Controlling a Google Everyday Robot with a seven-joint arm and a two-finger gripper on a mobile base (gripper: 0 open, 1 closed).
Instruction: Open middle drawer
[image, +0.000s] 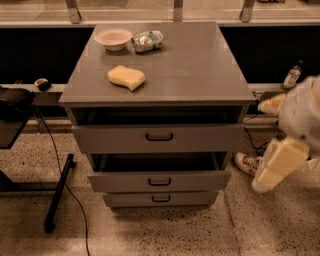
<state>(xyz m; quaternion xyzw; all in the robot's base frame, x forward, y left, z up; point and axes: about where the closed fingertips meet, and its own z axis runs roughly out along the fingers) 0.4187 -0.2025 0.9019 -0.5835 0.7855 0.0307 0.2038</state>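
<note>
**Camera view: one grey cabinet with three drawers, one arm at its right.**
The worktop carried one bowl, one yellow sponge and one crumpled packet. The middle drawer, between the top drawer and the bottom drawer, stood partly pulled out. The arm hung bent downward; the end effector lay apart from the drawers, and it was fully open.

Dim, warm yellowish light falls from above, leaving a soft sheen on the grey counter. The open tray of the middle drawer lies in deep shadow. Low at the right edge, the gripper is smeared by blur.
</note>
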